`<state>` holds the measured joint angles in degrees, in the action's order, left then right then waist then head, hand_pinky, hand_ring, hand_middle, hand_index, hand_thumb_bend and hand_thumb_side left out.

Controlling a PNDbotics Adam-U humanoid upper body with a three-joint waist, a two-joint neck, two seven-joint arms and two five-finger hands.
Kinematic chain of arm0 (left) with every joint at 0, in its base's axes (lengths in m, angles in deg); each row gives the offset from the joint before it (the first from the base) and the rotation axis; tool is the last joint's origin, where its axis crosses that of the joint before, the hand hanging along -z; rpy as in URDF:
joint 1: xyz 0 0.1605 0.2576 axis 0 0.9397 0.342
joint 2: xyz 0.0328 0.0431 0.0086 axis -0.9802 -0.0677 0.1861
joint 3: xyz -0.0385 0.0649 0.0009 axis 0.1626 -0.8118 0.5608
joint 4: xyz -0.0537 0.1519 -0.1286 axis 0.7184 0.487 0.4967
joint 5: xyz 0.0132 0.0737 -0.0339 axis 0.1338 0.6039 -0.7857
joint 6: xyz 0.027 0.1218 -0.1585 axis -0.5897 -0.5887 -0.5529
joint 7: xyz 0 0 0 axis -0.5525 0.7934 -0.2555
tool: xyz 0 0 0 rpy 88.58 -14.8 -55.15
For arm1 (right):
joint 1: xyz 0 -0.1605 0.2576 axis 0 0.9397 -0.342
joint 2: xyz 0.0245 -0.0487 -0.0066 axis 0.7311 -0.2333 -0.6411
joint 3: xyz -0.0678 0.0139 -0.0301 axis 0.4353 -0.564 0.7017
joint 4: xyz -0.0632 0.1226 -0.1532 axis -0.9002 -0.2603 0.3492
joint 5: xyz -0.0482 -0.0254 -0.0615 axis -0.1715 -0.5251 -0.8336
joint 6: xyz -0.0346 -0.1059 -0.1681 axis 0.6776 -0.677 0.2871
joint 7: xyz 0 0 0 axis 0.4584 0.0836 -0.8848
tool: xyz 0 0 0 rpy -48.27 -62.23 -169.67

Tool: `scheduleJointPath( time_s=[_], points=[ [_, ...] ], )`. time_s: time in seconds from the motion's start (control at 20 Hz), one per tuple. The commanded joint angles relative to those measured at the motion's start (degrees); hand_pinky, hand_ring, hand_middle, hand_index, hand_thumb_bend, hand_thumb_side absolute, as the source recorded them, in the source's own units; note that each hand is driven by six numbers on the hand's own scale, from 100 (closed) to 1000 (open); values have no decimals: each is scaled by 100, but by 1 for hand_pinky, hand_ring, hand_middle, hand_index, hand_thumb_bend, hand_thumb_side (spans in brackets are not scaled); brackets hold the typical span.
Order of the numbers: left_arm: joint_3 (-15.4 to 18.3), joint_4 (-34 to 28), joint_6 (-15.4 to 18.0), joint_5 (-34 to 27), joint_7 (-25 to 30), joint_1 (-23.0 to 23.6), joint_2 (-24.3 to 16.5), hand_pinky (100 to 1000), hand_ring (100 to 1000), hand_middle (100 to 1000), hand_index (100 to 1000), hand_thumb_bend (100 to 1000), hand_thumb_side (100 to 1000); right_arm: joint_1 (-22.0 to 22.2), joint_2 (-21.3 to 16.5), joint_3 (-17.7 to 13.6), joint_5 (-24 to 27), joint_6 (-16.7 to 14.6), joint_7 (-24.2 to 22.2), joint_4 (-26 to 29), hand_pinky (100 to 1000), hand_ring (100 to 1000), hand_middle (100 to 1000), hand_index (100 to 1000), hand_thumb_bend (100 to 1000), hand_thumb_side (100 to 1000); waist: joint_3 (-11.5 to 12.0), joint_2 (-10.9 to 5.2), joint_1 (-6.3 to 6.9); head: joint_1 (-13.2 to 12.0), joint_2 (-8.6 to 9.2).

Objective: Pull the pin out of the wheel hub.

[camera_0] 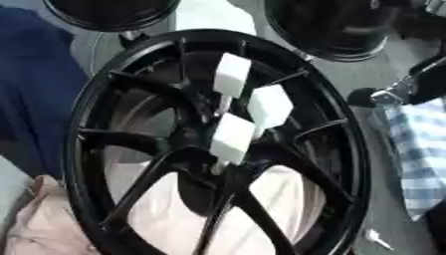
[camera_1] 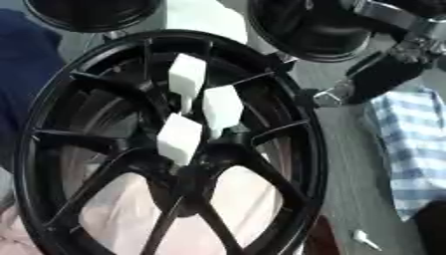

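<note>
Overhead, the robot's right hand [camera_1: 383, 74] hangs at the upper right, just off the black wheel's rim [camera_1: 315, 144]; whether its fingers are spread or curled cannot be told. Three white-capped pins [camera_0: 233, 138] stand clustered at the hub, just above its centre, their long axes pointing toward the upper right. No left hand shows.

We see a black wheel [camera_0: 104, 99] with three white blocks [camera_0: 232, 74] at its hub, and below our black-and-silver right hand [camera_1: 383, 69] a blue-and-white checked cloth [camera_1: 414, 149].

Soft, blurred, evenly lit frames
</note>
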<state>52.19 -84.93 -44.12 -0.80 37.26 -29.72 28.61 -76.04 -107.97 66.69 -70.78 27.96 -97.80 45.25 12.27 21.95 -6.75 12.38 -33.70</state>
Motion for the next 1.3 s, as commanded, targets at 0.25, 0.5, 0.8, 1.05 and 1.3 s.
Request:
scheduleJointPath(
  time_s=[0.25,0.5,0.8,1.05,1.3],
  points=[
    [3,-68,6,-6,42,-43,-132,737,645,580,713,100,783,-733,93,388,395,222,-615,65,860,784,645,753,606,192,45,-129,15,100,53],
    [-5,-67,4,-9,56,-24,-111,737,646,580,712,100,784,-1297,481,634,476,590,-1060,-7,844,778,637,750,612,197,63,-186,0,104,-30],
    [12,-61,0,-11,48,46,-82,738,646,580,712,100,784,-1999,1053,1178,527,1183,-1656,-425,834,776,634,748,618,198,64,-302,-20,94,-169],
    [22,-54,-5,-8,41,85,-75,738,647,580,712,100,785,-2333,1390,1361,726,1665,-2155,-680,831,775,629,745,620,198,59,-365,-31,58,-253],
    [30,-53,-7,-12,37,96,-70,738,647,580,712,100,785,-2407,1533,1329,858,1858,-2660,-893,829,772,624,741,612,199,71,-375,-40,13,-317]
  ],
)
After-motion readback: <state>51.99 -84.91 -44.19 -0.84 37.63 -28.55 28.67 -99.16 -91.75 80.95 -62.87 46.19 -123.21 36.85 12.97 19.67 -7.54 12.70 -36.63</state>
